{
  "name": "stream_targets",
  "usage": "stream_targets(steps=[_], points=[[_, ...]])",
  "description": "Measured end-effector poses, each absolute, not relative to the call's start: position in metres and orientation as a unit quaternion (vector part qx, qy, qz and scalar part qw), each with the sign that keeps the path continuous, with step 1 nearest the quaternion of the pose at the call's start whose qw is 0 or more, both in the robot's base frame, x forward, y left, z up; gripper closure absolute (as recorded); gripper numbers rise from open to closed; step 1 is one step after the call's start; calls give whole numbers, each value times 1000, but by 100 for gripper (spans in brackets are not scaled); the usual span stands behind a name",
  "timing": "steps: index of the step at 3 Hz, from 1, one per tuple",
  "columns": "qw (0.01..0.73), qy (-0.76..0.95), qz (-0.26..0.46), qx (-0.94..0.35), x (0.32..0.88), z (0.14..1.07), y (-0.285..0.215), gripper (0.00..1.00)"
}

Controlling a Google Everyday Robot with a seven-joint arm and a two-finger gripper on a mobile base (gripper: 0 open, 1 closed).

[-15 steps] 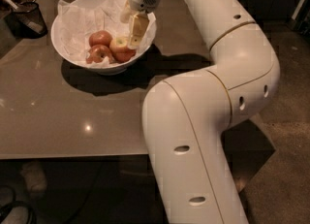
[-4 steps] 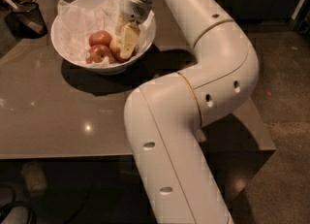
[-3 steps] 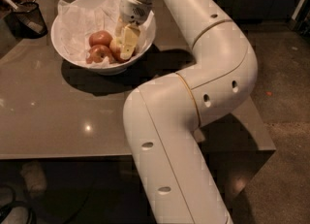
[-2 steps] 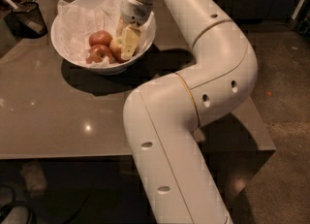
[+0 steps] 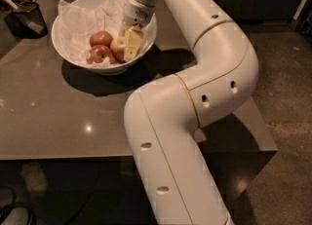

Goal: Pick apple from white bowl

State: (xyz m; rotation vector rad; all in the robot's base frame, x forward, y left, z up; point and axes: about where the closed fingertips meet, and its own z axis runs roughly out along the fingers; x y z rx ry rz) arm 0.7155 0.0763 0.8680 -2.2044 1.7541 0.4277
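One dark basket (image 5: 27,18) shows left of the bowl, with contents too dim to make out.

Table (image 5: 58,117): one, grey and glossy. Bare top runs from the bowl to the near edge and to the left edge. Right of the bowl most of the top is hidden by the arm.

Bowl (image 5: 66,48): one, white, paper-lined, toward the far side of the table.

Apples: three, bunched low in the bowl on its near-right side. Back red apple (image 5: 101,39) and front red apple (image 5: 99,53) are on the left, touching. The apple (image 5: 117,48) is just right of them, its right side hidden.

Gripper (image 5: 127,43): one, down inside the bowl's right half, against the apple. Whether it grips cannot be told.

Arm (image 5: 214,63): one, white, passing over the bowl's right rim, cut off at top and bottom.
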Motion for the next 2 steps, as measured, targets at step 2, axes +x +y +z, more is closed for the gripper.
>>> stream_targets(steps=[2], points=[[145,609,148,-765,716,868,76,72]])
